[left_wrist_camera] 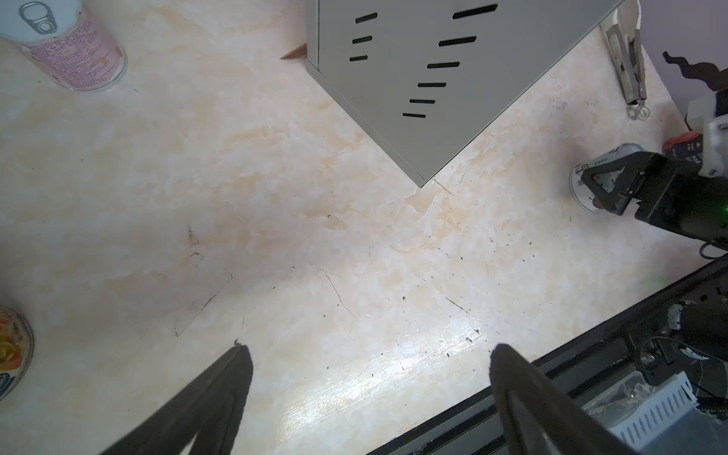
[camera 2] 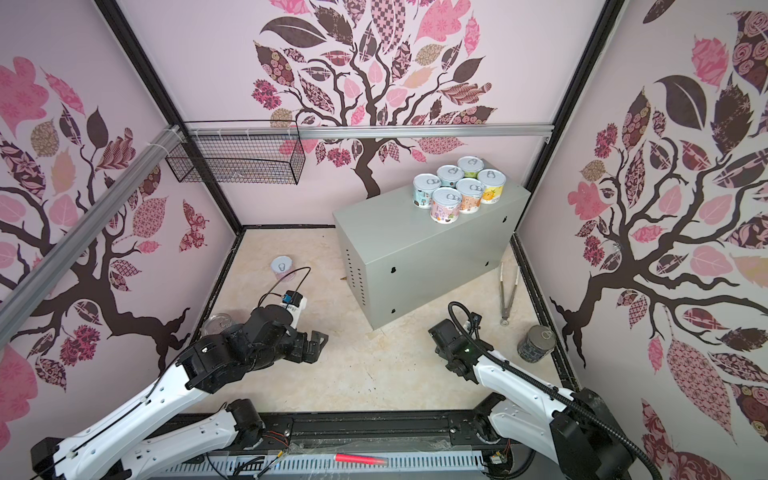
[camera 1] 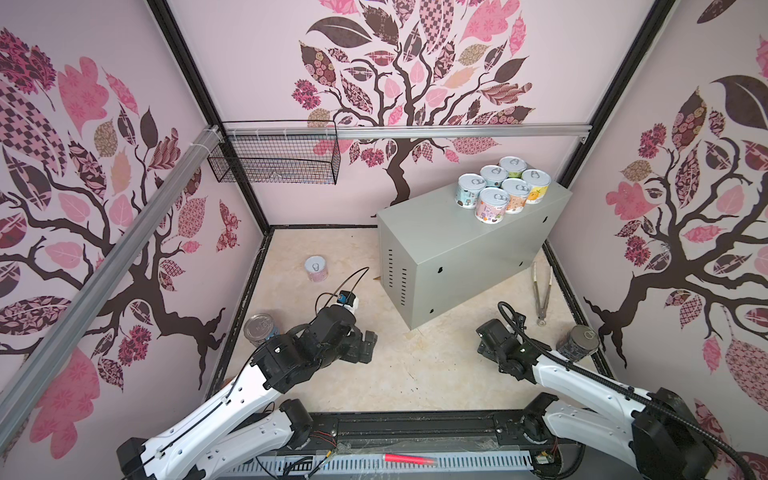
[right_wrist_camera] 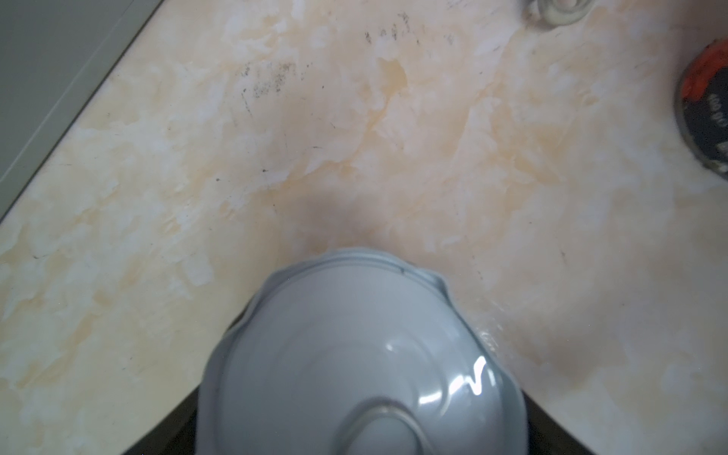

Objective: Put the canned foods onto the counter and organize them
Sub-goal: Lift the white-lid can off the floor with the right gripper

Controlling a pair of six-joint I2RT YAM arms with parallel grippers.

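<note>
Several short pastel cans (camera 1: 503,189) (camera 2: 459,191) stand grouped on the far right of the grey counter (camera 1: 436,232) (camera 2: 395,237). A pink short can (camera 1: 316,269) (left_wrist_camera: 67,43) stands on the floor, left of the counter. At the left wall is a tall blue-labelled can (camera 1: 259,328); a dark one (camera 1: 578,340) (right_wrist_camera: 705,110) stands at the right. My right gripper (right_wrist_camera: 366,394) (left_wrist_camera: 606,189) points down with a pale-lidded can (right_wrist_camera: 346,335) (left_wrist_camera: 581,193) between its jaws; contact is unclear. My left gripper (left_wrist_camera: 368,350) (camera 1: 368,340) hovers open and empty.
Metal tongs (camera 1: 541,291) (left_wrist_camera: 628,63) lie on the floor between the counter and the right wall. A black wire basket (camera 1: 274,162) hangs from the rail at the back left. A red pen (camera 1: 409,459) lies on the front rail between the arm bases.
</note>
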